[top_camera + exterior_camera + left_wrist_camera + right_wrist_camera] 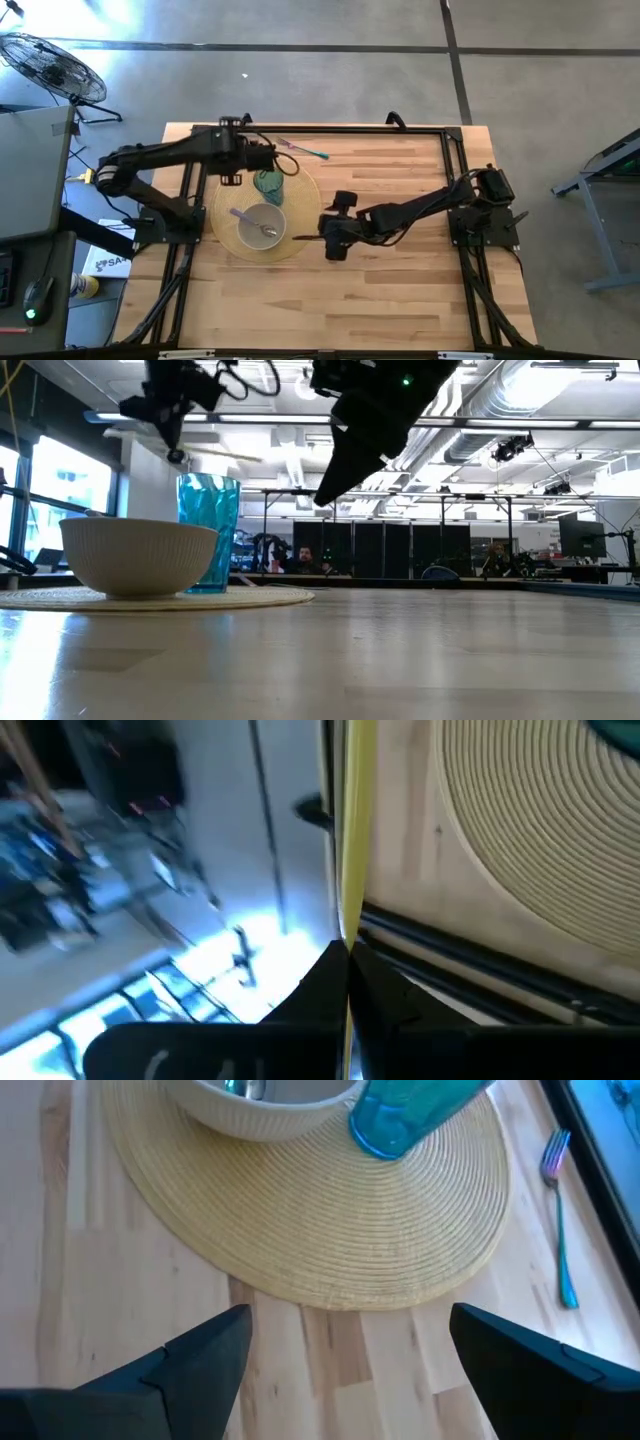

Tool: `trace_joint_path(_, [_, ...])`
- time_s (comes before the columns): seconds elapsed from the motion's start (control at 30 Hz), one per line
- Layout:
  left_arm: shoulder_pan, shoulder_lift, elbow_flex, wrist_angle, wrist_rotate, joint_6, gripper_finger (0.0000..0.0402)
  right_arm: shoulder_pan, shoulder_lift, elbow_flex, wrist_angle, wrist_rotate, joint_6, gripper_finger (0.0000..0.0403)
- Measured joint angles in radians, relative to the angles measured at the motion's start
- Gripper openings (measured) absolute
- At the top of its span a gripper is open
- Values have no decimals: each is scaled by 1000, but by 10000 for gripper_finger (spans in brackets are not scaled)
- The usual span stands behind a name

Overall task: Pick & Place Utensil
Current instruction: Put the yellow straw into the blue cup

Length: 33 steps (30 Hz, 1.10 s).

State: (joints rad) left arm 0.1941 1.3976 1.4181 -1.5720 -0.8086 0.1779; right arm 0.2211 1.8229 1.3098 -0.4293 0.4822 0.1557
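Observation:
My left gripper (232, 179) is raised over the left rim of the round woven placemat (300, 215) and is shut on a thin yellow utensil (355, 840). On the mat stand a white bowl (262, 228) with a purple-handled spoon (247, 217) lying in it and a blue cup (270, 183). A fork (302, 149) with a purple and teal handle lies flat on the wood behind the mat. My right gripper (325, 238) hangs open above the table just right of the mat, with nothing between its fingers (200, 1355). My left gripper pinches the yellow utensil between its two shut fingers (320, 990), partway along it. The utensil shows edge-on and lies across the fingers, sticking out on both sides of the fingertips. It is lifted clear of the table. Which end is which cannot be told.
A black metal frame (450, 180) runs around the tabletop's edges. Bare wood (400, 290) stretches across the table's near and right parts. Beyond the left edge stand a fan (50, 65) and a desk (30, 180).

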Motion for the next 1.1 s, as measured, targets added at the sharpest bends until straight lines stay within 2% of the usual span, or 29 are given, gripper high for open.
trace_joint_path(0.13, [-71, -5, 54, 0, -124, 105, 0, 5, 0, -12, -12, -1, 28, 335])
trace_joint_path(0.2, [-106, -3, 63, 1, -230, 203, 0, 9, 0, -16, -20, -1, 42, 335])
trace_joint_path(0.33, [-159, -3, 62, 1, -505, 452, 0, 12, 0, -17, -46, 3, 78, 335])
trace_joint_path(0.4, [-176, -3, 62, 4, -585, 531, 0, 18, 0, -17, -47, 20, 80, 334])
trace_joint_path(0.6, [-226, -3, 38, 1, -597, 601, 0, 24, 0, -17, -50, 27, 99, 334])
trace_joint_path(0.9, [-368, -6, -39, 2, -564, 657, 0, 24, 0, -17, -53, 24, 113, 334])
trace_joint_path(1.1, [-384, -24, -112, 2, -544, 656, 0, 24, 0, -17, -53, 16, 138, 334])
